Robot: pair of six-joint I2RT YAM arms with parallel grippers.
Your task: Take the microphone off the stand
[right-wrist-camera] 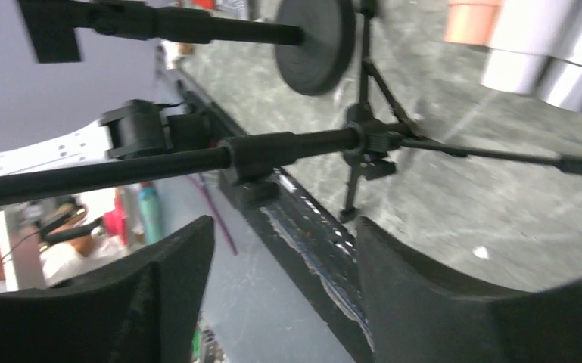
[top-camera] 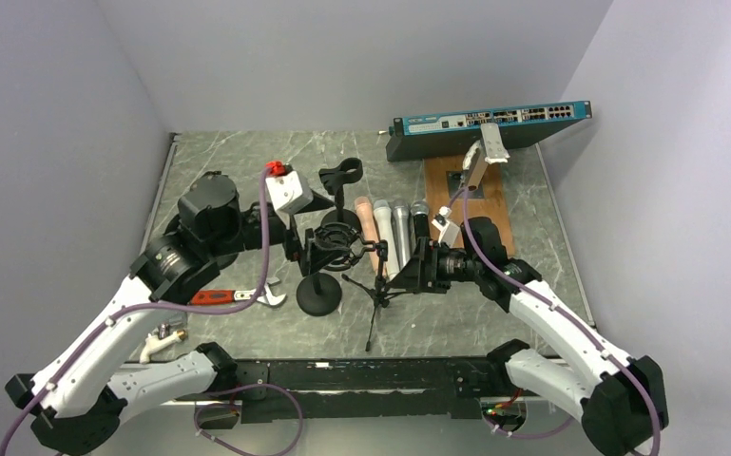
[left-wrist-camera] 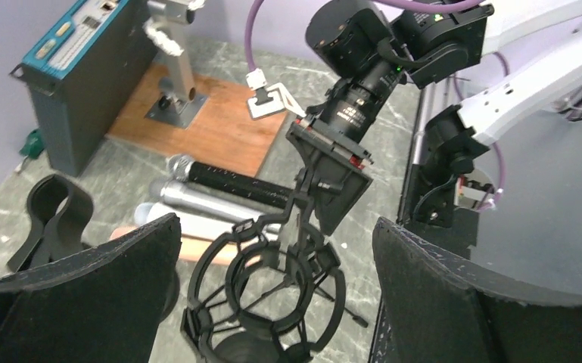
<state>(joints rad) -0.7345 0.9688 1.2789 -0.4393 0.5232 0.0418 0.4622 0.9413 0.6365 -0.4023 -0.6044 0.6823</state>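
A black shock-mount stand (top-camera: 321, 255) on a thin tripod (top-camera: 318, 296) stands mid-table; its ring (left-wrist-camera: 269, 291) shows nothing inside. Several microphones lie side by side just behind it: peach (top-camera: 366, 223), silver (top-camera: 383, 228), grey (top-camera: 401, 228) and black (top-camera: 420, 220); the black one (left-wrist-camera: 231, 184) and a silver one (left-wrist-camera: 212, 203) also show in the left wrist view. My left gripper (top-camera: 316, 249) (left-wrist-camera: 276, 227) is open, its fingers on either side of the ring without touching it. My right gripper (top-camera: 409, 271) (right-wrist-camera: 285, 227) is open and empty beside the thin tripod stand (top-camera: 376, 290) (right-wrist-camera: 272, 149).
A second stand with a black clip (top-camera: 342, 176) is behind the shock mount. A network switch (top-camera: 490, 122) and a wooden board (top-camera: 466, 190) with a metal bracket are at the back right. A red-handled wrench (top-camera: 238, 297) lies at the front left.
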